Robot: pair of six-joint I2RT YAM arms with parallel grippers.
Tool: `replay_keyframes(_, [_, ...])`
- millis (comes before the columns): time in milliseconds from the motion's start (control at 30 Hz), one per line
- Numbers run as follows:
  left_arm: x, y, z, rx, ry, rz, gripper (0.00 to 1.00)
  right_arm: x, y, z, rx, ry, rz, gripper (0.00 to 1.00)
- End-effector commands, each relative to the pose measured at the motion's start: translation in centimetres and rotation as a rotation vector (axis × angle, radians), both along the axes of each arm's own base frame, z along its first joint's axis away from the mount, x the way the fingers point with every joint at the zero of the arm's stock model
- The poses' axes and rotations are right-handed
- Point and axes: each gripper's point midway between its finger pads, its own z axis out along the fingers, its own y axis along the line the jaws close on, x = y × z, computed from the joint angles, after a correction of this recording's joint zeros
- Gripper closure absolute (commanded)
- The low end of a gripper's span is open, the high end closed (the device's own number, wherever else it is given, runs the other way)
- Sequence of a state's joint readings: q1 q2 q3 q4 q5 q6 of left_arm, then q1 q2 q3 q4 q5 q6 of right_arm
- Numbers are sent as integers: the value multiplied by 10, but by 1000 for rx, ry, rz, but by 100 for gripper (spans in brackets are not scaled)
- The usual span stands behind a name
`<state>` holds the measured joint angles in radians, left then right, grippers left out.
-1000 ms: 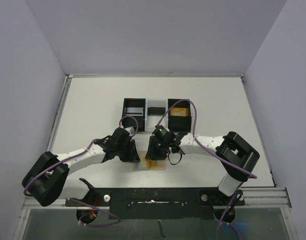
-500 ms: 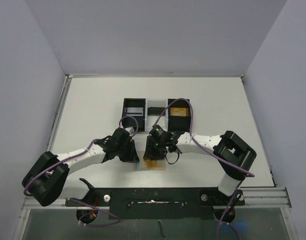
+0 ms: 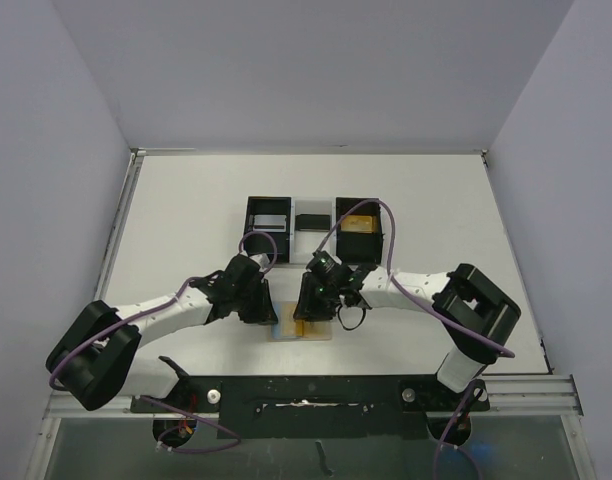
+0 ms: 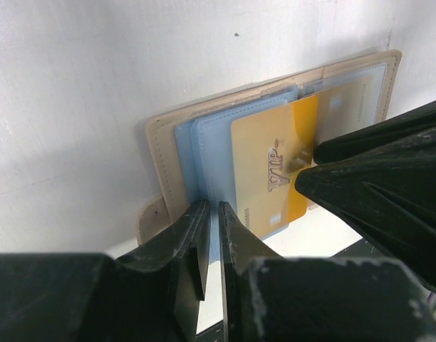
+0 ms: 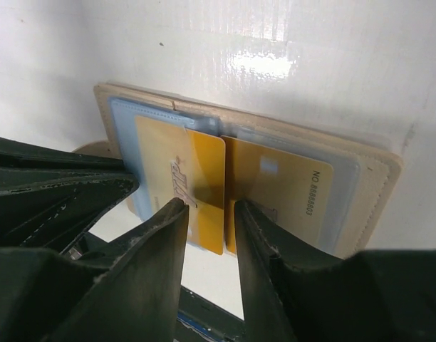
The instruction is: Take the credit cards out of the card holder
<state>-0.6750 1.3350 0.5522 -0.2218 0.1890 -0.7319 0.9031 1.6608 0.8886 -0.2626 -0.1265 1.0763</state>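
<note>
The tan card holder (image 3: 317,332) lies open on the table near the front edge, between both grippers. Its light blue pockets (image 4: 211,146) hold a gold credit card marked VIP (image 4: 268,153), which sticks partly out. A second gold card (image 5: 289,189) sits under a clear pocket on the other half. My left gripper (image 4: 213,208) is shut on the holder's light blue pocket edge. My right gripper (image 5: 209,206) stands open, one finger on each side of the VIP card's (image 5: 168,157) protruding edge, not clamping it. From above, the arms hide part of the holder.
A black-and-white three-compartment tray (image 3: 314,216) stands behind the grippers. A pale card (image 3: 269,222) lies in its left compartment and a gold one (image 3: 359,222) in its right. The black base rail (image 3: 306,390) runs just in front of the holder.
My left jaws have closed further onto the blue edge. The right gripper shifted slightly left and came back, and its jaws widened briefly and then narrowed.
</note>
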Motion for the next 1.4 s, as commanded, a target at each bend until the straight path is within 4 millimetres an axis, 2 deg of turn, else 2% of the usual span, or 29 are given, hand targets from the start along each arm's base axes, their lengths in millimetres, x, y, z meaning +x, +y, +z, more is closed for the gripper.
replay_keyframes(0, [1,3,-8,38,1,-19,90,2,7,-5,59,3,2,68])
replay_keyframes(433, [0,3,-9,43,5,-24,92,12,18,14,277,-31,0,94])
replay_keyframes(667, [1,3,-9,41,3,-27,97,11,12,20,360,-41,-24,100])
replay_keyframes(933, [1,4,-5,44,-3,-12,100,9,3,30,372,-67,1,100])
replay_keyframes(1067, [10,2,14,27,-48,5,95,6,-4,23,361,-47,-11,100])
replay_keyframes(1200, [21,-4,44,-9,-111,16,84,4,-3,17,365,-28,-13,100])
replay_keyframes(1267, [29,-15,65,-66,-153,8,79,3,-4,15,363,-22,-19,100])
replay_keyframes(1367, [30,-38,88,-206,-187,-42,77,4,-7,15,363,-28,-21,100])
